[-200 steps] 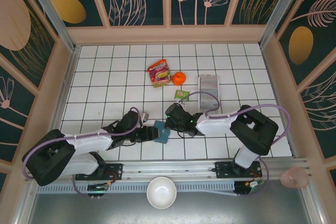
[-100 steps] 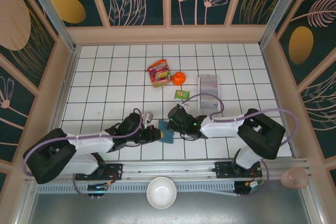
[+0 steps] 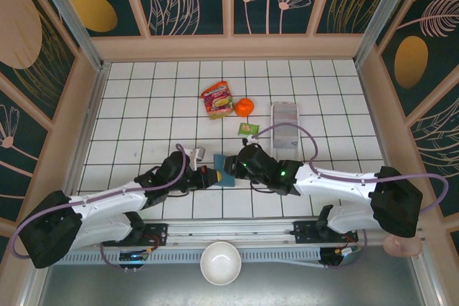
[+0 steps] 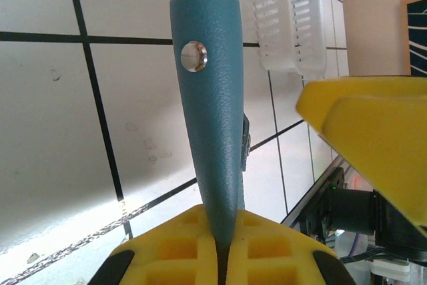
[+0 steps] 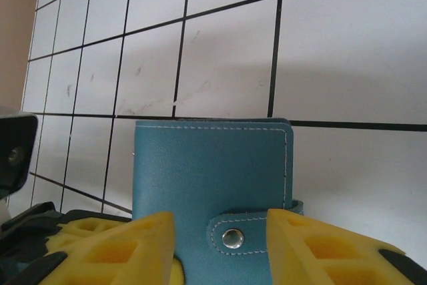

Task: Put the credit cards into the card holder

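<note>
From above: low over the near middle tiles, the card holder (image 3: pixel 227 176) caught between the left gripper (image 3: pixel 209 177) and the right gripper (image 3: pixel 234 167), both close in. Further back and well apart, a clear tray (image 3: pixel 285 116), an orange (image 3: pixel 244 107), a red snack packet (image 3: pixel 217 99) and a green packet (image 3: pixel 248 130). From the left wrist: yellow pads (image 4: pixel 173 248) pressed together on one thin edge of the card holder (image 4: pixel 210 118), clamping it edge-on with its snap (image 4: pixel 193 56) facing left. Just beside it on the right, a yellow finger (image 4: pixel 373 138) of the other arm. From the right wrist: fingers (image 5: pixel 113 245) spread apart, straddling the strap and snap (image 5: pixel 232 238) of the folded card holder (image 5: pixel 207 165). Impossible to tell whether touching it, but no squeeze apparent. Judged risks from here: gripped by a narrow edge only, so liable to pivot or slide out under any sideways push from the right fingers. Apparently folded and snapped shut, so no room for cards until popped open. With too hard a tug on the strap, danger of pulling it out of the left clamp and dropping it flat on the tiles.
</note>
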`<state>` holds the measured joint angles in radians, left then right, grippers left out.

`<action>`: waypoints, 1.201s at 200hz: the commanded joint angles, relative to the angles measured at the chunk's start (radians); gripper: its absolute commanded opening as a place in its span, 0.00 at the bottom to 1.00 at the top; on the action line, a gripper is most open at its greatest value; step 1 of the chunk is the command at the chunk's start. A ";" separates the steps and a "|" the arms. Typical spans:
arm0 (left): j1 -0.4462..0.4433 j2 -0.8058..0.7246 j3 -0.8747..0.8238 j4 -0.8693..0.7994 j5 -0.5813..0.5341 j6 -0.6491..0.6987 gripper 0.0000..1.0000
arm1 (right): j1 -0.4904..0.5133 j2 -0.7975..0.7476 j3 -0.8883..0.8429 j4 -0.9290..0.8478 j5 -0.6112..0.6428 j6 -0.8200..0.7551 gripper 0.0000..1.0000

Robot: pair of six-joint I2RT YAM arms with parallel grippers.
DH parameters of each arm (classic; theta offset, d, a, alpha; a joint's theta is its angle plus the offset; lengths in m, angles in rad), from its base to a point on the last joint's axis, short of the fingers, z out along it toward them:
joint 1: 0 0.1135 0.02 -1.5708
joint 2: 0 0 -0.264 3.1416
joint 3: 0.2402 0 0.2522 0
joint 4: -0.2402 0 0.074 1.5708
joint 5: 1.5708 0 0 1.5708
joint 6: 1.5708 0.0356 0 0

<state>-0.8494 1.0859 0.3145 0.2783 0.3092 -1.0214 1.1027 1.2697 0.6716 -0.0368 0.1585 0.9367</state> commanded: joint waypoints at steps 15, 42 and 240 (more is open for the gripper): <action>0.000 -0.063 0.021 0.028 0.029 0.029 0.00 | 0.017 0.025 -0.024 0.043 -0.031 -0.012 0.41; 0.001 -0.086 0.010 0.050 0.045 0.026 0.00 | 0.029 0.049 -0.008 0.067 -0.048 -0.027 0.41; 0.000 0.022 0.009 0.086 0.024 0.072 0.00 | 0.019 0.042 -0.011 -0.228 0.148 0.062 0.00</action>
<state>-0.8494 1.0668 0.3096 0.2943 0.3294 -0.9699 1.1316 1.3430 0.6884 -0.1947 0.2539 0.9829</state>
